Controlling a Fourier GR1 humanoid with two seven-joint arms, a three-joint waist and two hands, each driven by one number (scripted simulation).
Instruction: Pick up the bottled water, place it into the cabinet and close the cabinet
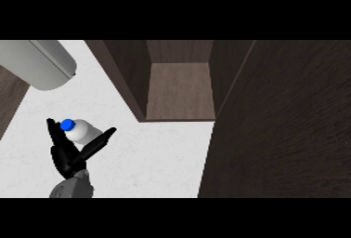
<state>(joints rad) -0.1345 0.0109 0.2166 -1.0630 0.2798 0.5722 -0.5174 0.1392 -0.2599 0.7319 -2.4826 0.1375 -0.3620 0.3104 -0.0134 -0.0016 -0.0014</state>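
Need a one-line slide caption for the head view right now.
Left hand around the bottle on the counter, beside the open cabinet.

Cabinet [179, 88]: doorway open, bare shelf inside, dark side walls flanking the opening. Open cabinet door [281, 130]: stands out over the counter at the right, walling off that side. White counter [158, 153]: bare stretch between the bottled water [81, 130] and the cabinet front; grey cylinder [41, 62] overhangs upper left
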